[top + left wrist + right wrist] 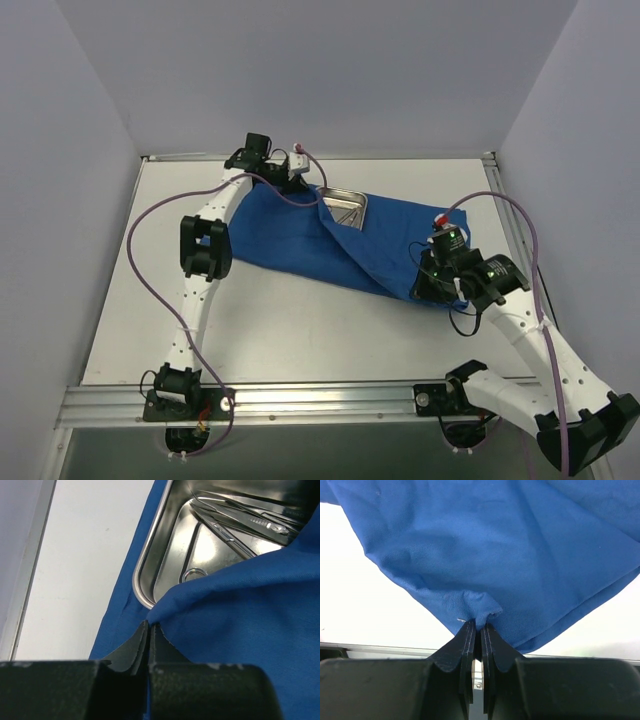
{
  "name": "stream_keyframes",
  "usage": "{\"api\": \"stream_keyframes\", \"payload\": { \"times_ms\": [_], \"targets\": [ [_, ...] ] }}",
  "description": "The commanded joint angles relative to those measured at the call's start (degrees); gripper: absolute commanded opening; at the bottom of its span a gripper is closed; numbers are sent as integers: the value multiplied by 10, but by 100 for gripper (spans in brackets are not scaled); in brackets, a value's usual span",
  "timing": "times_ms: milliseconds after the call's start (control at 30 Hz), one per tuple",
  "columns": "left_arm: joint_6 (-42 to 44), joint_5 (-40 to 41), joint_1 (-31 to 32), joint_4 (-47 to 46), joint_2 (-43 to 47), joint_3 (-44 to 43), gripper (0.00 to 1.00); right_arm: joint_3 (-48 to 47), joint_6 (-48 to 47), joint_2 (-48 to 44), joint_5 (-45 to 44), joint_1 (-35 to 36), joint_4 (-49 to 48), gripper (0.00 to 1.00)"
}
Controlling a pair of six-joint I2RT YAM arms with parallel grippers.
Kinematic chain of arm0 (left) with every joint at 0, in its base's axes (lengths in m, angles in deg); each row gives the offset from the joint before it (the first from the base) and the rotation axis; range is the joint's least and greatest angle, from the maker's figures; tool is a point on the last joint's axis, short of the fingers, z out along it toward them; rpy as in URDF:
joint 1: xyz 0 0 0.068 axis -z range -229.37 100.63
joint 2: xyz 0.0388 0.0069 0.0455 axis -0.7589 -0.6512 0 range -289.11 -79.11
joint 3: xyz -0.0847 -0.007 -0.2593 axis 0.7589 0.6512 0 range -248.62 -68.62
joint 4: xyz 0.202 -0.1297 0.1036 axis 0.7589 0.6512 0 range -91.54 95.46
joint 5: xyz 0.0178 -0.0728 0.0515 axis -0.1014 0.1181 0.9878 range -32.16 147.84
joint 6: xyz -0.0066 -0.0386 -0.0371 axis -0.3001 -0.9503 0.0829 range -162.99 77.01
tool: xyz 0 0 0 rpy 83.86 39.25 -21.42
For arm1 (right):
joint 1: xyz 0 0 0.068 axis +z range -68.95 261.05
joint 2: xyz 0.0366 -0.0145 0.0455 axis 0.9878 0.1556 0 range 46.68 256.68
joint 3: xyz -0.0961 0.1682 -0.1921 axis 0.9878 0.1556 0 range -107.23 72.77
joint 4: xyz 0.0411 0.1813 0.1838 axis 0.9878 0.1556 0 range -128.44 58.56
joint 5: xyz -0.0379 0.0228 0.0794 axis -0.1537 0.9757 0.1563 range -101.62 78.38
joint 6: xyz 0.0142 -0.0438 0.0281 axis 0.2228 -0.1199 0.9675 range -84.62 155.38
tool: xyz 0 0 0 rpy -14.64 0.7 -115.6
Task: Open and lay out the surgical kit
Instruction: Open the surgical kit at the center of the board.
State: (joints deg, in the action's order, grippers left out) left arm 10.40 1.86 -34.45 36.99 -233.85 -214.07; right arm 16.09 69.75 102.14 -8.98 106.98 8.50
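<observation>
**Surgical kit (330, 240) pinched at both ends**

Your blue cloth wrap (280, 235) lies across the far half of the table (300, 330). Your left gripper (150, 626) is closed on a fold of it, just beside a corner of the steel tray (165, 545). Your right gripper (480, 626) is clamped on a bunched corner at the wrap's other end. Cloth drapes over much of the tray, so the metal instruments (240, 520) show only in part and you cannot count them.
</observation>
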Motion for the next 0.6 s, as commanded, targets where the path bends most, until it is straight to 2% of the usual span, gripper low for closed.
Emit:
{"api": "stream_keyframes", "payload": {
  "times_ms": [0, 133, 267, 400, 467, 533, 567],
  "targets": [
    [28, 10, 4, 31, 33, 13, 2, -12, 7, -18, -13, 3, 12, 0],
    [-1, 36, 3, 18, 74, 37, 2, -11, 12, -23, -18, 3, -4, 0],
    [-150, 130, 6, -88, 150, 115, 2, -13, 10, -16, -25, 2, -32, 0],
    [-273, 177, 13, -172, 236, 198, 2, -11, 13, -13, -25, 2, -49, 0],
    [-337, 225, 19, -174, 282, 235, 2, -10, 14, -16, -22, 2, -49, 0],
    [-364, 252, 32, -138, 321, 254, 2, -13, 11, -19, -12, 1, -42, 0],
    [-406, 276, 37, -124, 335, 282, 2, -14, 9, -20, -10, 1, -33, 0]
  ]
}}
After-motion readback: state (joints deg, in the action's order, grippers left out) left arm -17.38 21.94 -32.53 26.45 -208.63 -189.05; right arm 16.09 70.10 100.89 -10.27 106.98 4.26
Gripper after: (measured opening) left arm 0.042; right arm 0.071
